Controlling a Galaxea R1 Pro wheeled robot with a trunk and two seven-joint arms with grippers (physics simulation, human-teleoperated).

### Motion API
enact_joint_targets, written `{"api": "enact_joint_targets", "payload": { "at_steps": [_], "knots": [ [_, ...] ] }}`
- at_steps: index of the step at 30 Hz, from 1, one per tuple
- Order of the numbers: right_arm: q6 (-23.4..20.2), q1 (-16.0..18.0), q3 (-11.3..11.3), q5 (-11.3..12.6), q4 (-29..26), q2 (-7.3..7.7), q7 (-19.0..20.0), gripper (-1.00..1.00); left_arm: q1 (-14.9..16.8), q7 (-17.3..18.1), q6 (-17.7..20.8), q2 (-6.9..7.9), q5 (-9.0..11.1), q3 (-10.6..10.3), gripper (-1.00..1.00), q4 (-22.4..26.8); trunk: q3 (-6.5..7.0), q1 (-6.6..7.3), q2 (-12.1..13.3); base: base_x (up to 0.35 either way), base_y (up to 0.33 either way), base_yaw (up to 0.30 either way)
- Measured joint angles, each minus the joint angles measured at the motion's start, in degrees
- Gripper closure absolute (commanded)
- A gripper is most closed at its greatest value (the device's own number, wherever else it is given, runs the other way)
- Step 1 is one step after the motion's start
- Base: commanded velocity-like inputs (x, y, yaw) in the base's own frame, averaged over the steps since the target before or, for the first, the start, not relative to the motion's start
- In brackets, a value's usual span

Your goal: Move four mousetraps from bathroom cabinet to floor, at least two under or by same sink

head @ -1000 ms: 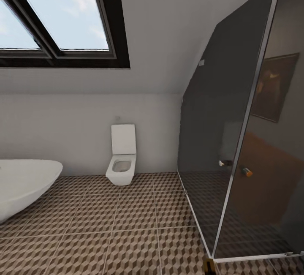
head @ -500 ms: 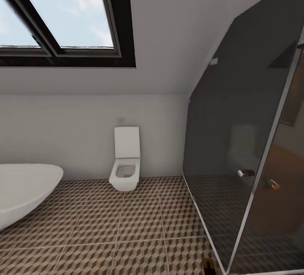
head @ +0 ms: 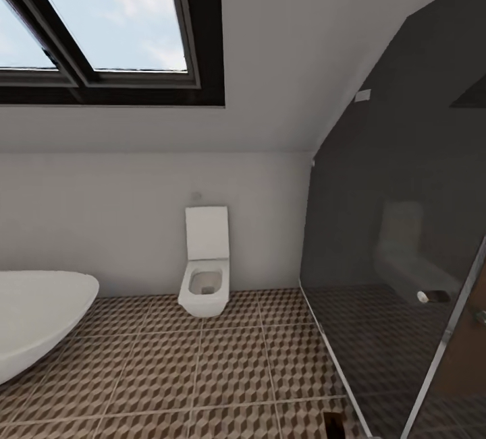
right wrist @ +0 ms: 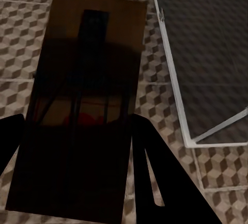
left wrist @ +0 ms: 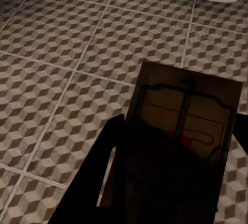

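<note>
My left gripper (left wrist: pixel 178 133) is shut on a tan mousetrap (left wrist: pixel 188 113) with dark wire and a red mark, held flat above the cube-patterned bathroom floor (left wrist: pixel 62 53). My right gripper (right wrist: pixel 77 123) is shut on a second mousetrap (right wrist: pixel 90 64), in shadow, above the same floor (right wrist: pixel 20 43) beside the shower's base rail (right wrist: pixel 170 74). In the head view the tiled floor (head: pixel 202 371) runs ahead. The cabinet and the bathroom sink are out of view.
A white oval bathtub (head: pixel 34 314) stands at the left. A white wall-hung toilet (head: pixel 204 270) sits against the far wall. A dark glass shower enclosure (head: pixel 405 257) closes off the right side. A skylight (head: pixel 101 14) sits in the sloped ceiling.
The whole head picture has shifted: the toilet and the shower glass sit further right and the toilet looks a little nearer, so the camera has moved. Nothing in the room has moved.
</note>
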State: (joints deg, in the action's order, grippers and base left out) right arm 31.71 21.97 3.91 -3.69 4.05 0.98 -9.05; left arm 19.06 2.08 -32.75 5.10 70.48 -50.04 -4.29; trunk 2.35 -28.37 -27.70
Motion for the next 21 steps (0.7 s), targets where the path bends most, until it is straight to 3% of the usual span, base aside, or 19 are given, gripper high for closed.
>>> {"api": "enact_joint_targets", "payload": {
  "at_steps": [4,10,21],
  "knots": [
    [0.0,-0.01,0.0,0.0,0.0,0.0,0.0,1.0,0.01,0.0,0.0,-0.04,-0.01,0.0,1.0,0.0,0.0,0.0,0.0,0.293,0.187,-0.214],
    [0.01,0.01,0.02,0.0,0.02,0.0,0.0,1.0,-0.01,0.0,-0.02,-0.13,-0.02,-0.03,1.0,0.01,0.0,0.0,0.0,0.268,0.172,-0.031],
    [0.19,0.01,0.08,-0.08,-0.06,-0.01,0.0,1.0,-0.01,-0.07,-0.09,-0.5,-0.16,-0.16,1.0,0.02,0.0,-0.03,0.01,0.028,0.019,-0.001]
  ]
}}
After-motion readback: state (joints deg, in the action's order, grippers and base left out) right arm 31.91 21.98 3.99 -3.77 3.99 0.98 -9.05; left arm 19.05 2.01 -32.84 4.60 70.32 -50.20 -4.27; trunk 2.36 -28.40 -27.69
